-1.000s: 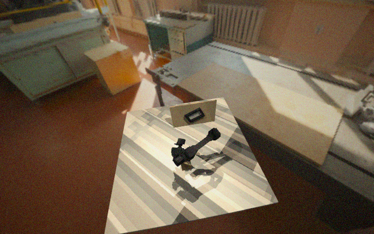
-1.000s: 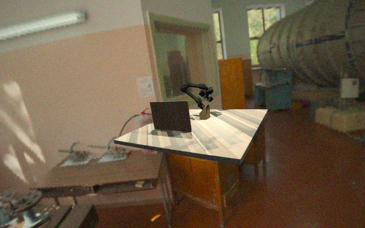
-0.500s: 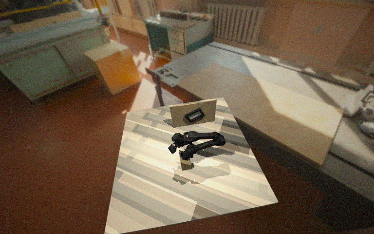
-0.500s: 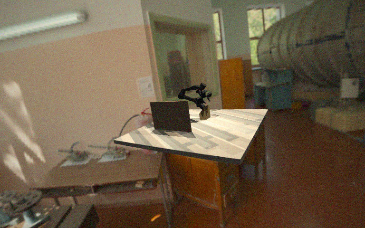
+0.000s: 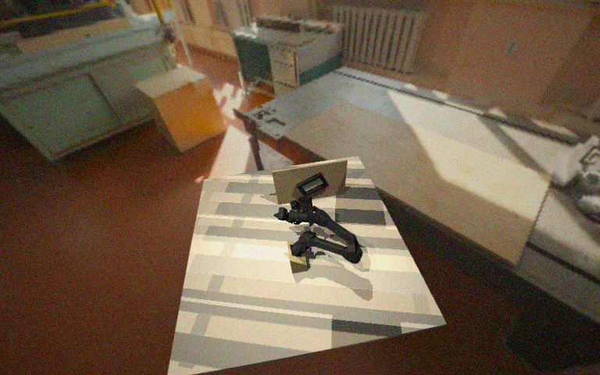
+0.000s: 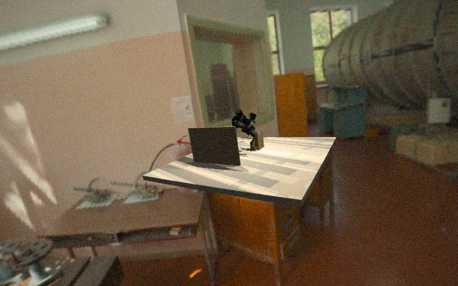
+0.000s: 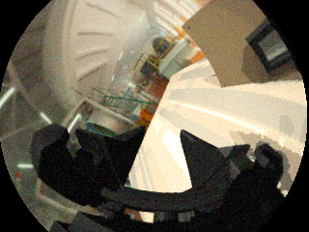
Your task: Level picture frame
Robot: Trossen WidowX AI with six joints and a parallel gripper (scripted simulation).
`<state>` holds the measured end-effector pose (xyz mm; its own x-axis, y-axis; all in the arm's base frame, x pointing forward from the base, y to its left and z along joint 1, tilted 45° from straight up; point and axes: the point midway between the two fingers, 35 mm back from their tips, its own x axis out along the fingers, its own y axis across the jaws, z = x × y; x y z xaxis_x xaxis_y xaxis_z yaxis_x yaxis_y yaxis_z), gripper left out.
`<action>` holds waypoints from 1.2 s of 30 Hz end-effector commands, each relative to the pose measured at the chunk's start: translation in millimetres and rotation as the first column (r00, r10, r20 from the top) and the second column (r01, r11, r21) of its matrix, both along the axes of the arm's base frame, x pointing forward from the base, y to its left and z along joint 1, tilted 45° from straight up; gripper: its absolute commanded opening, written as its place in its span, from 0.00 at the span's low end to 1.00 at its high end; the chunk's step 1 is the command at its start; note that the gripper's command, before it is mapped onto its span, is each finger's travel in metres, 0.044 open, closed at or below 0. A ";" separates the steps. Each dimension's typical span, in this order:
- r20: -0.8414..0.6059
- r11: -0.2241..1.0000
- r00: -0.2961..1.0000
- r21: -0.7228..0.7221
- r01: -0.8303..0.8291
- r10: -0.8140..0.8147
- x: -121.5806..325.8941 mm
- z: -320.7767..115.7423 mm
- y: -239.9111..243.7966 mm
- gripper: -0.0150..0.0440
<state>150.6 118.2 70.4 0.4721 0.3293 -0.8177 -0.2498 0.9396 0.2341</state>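
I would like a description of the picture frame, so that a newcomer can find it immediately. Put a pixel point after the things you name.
Look first for the striped table top [image 5: 248, 305] [image 6: 287, 182]. Near one edge stands an upright tan panel [image 5: 287, 181] [image 7: 212, 39]. On it hangs the small dark rectangular frame [image 5: 305, 187] [image 7: 265, 58], tilted, with a pale gray middle, unlike the plain tan surface around it.
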 end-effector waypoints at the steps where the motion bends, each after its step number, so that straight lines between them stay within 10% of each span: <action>1: 0.091 0.985 0.988 0.131 0.111 -0.124 22.4 18.0 -15.1 0.69; 21: 0.691 0.828 0.460 0.426 0.365 -0.558 49.1 138.5 -148.0 0.69; 36: 0.710 0.828 0.433 0.421 0.371 -0.555 46.9 142.3 -151.8 0.69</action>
<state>197.7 -33.9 211.9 0.9983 -0.0583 0.0083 0.0515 0.9331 0.3559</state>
